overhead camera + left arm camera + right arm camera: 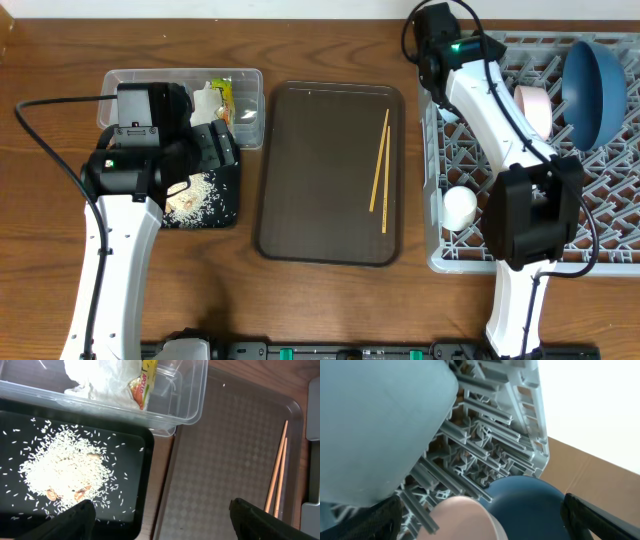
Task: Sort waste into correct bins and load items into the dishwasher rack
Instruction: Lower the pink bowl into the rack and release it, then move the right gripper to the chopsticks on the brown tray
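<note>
The grey rack (610, 230) at the right holds the dark blue bowl (595, 90), pink bowl (535, 105) and white cup (460, 207). My right gripper (477, 510) is open and empty, low over the rack's far left. The light blue bowl (375, 420) is close at its left, with the pink bowl (465, 520) and dark blue bowl (530, 505) ahead. My left gripper (162, 510) is open and empty over the black tray's (145, 460) right edge. Rice (65, 467) lies in that tray. The clear tub (195, 405) holds tissue (105, 377) and the wrapper (142, 385). Chopsticks (380, 165) lie on the brown tray.
The brown serving tray (300, 200) sits between the bins and the rack and also shows in the left wrist view (225, 450). The clear tub (250, 120) is behind the black tray (225, 205). My right arm (490, 110) crosses the rack's left side.
</note>
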